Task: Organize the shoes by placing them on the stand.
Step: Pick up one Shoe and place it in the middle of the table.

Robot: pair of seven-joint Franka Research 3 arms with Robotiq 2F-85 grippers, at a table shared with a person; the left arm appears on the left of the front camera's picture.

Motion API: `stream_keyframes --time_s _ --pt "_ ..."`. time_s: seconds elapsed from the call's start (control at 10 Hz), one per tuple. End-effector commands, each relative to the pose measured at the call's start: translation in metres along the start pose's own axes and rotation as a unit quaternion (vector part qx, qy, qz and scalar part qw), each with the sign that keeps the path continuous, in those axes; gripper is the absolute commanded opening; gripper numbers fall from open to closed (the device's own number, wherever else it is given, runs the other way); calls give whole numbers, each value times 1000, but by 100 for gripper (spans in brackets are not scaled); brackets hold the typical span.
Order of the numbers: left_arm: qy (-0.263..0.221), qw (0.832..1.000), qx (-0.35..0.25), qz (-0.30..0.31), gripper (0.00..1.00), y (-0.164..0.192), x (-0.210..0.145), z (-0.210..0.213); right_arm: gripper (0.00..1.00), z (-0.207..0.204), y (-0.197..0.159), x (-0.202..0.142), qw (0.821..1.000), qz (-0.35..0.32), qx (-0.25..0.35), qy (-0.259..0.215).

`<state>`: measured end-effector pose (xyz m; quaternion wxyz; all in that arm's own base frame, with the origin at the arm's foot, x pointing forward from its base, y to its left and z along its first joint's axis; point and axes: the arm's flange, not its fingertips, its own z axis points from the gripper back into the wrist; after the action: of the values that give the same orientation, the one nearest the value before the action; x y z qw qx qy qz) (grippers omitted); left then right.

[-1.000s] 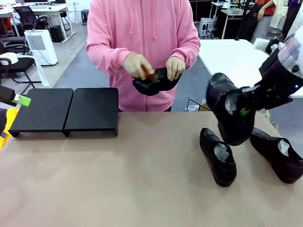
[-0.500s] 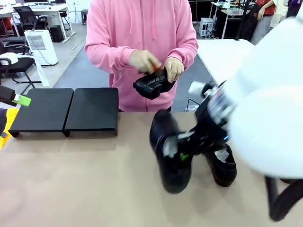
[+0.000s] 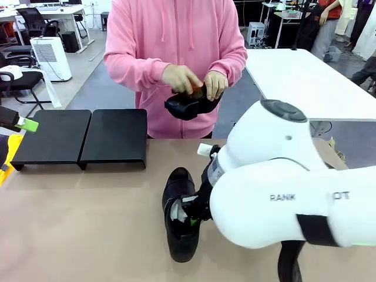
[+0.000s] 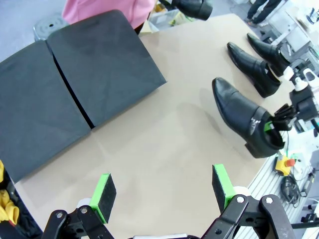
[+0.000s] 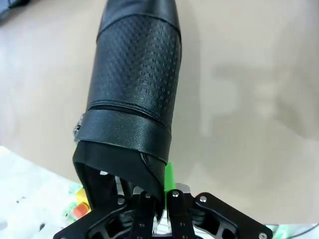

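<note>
Our left gripper (image 4: 162, 193) hangs wide open and empty beside the bare stand (image 3: 114, 136), free to help there. Mid-table, our right gripper (image 5: 162, 191) is clamped on a shoe (image 3: 176, 189) at its heel collar, toe pointing ahead, a hold we judge fit for carrying it standward. The person (image 3: 176, 35) holds a second shoe (image 3: 189, 107).
</note>
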<state>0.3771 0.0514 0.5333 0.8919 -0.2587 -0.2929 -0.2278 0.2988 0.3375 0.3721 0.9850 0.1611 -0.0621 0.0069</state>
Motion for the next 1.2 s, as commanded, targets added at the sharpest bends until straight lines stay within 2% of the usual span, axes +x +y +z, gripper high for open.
stream_keyframes --time_s 0.0,0.2,0.5,0.7,0.9,1.1 --pt "-8 1000 -10 -5 100 2 1 0 0 -18 15 8 1000 -4 -2 -14" --pt "-8 1000 -10 -5 100 2 1 0 2 -33 13 9 1000 3 -6 -6" --pt "-8 1000 -10 -5 100 2 1 0 60 -31 11 5 1000 -11 9 -9" --pt "-8 1000 -10 -5 100 2 1 0 99 -11 7 2 999 -24 19 -18" --pt "-8 1000 -10 -5 100 2 1 0 100 24 0 -1 999 -35 30 -27" --pt "-8 1000 -10 -5 100 2 1 0 100 54 -15 -3 999 -33 35 -17"
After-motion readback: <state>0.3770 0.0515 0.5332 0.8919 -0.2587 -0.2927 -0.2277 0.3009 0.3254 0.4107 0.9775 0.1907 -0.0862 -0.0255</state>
